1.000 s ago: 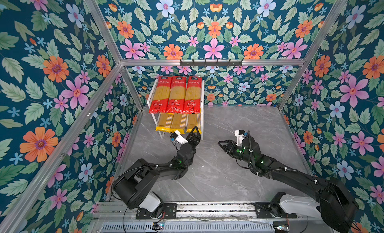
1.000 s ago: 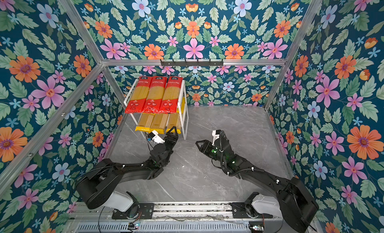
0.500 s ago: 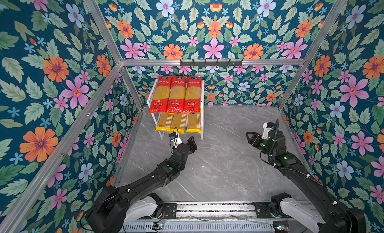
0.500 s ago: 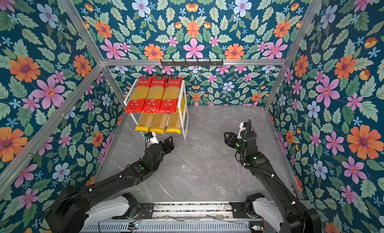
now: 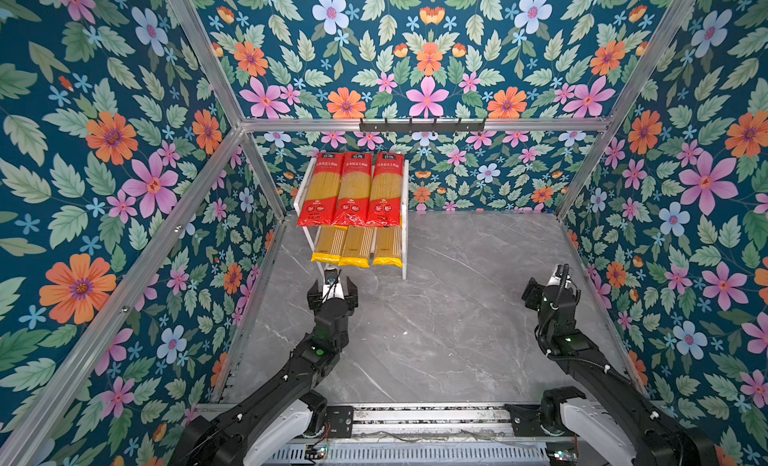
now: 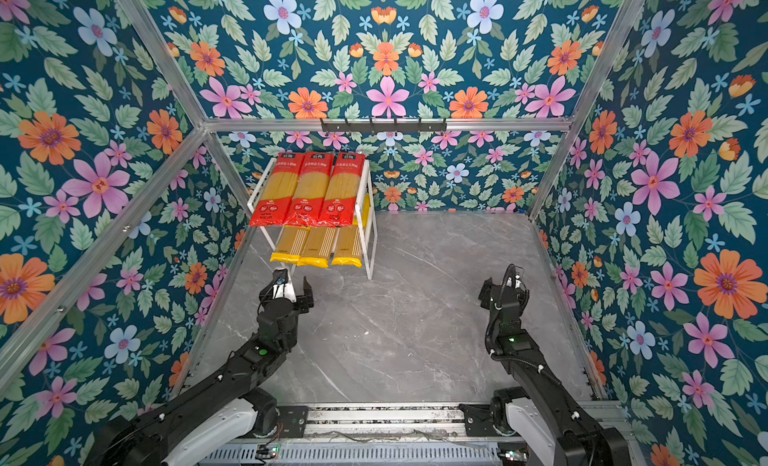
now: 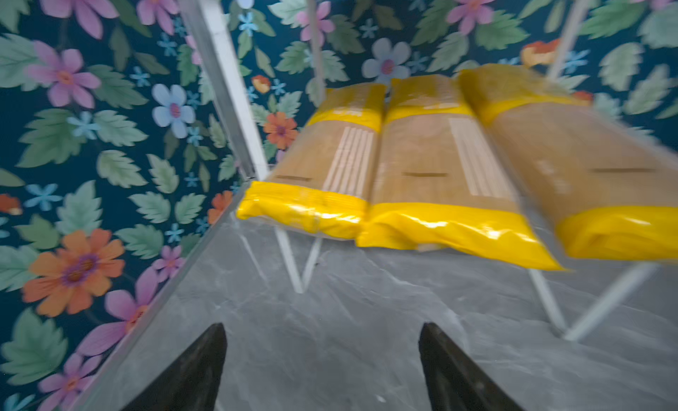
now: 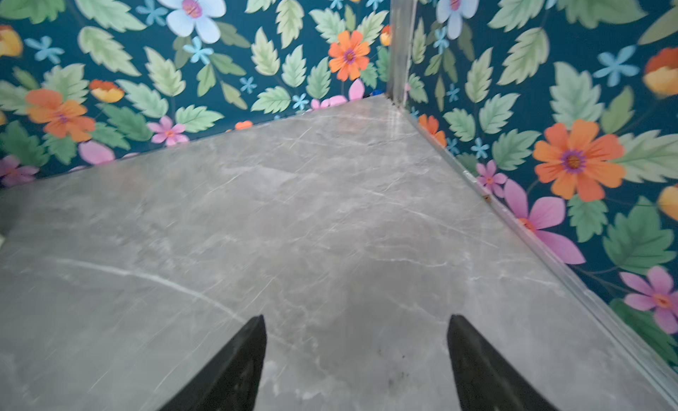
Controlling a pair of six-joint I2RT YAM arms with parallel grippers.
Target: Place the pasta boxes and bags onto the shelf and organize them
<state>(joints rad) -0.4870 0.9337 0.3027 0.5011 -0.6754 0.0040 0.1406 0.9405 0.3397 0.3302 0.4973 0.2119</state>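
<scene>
Three red-ended pasta packs lie side by side on the top board of the white shelf at the back left. Three yellow packs lie side by side on the lower board, their near ends sticking out over its front. My left gripper hangs open just in front of the yellow packs and touches nothing. My right gripper is open and empty over bare table near the right wall.
The grey marble table is boxed in by floral walls with aluminium frame posts. A black hook rail runs along the back wall above the shelf. The shelf's thin white legs stand near the left wall.
My right gripper has swung from the table's middle out to the right wall. My left gripper has drawn back a little from the shelf front. Both jaws have widened.
</scene>
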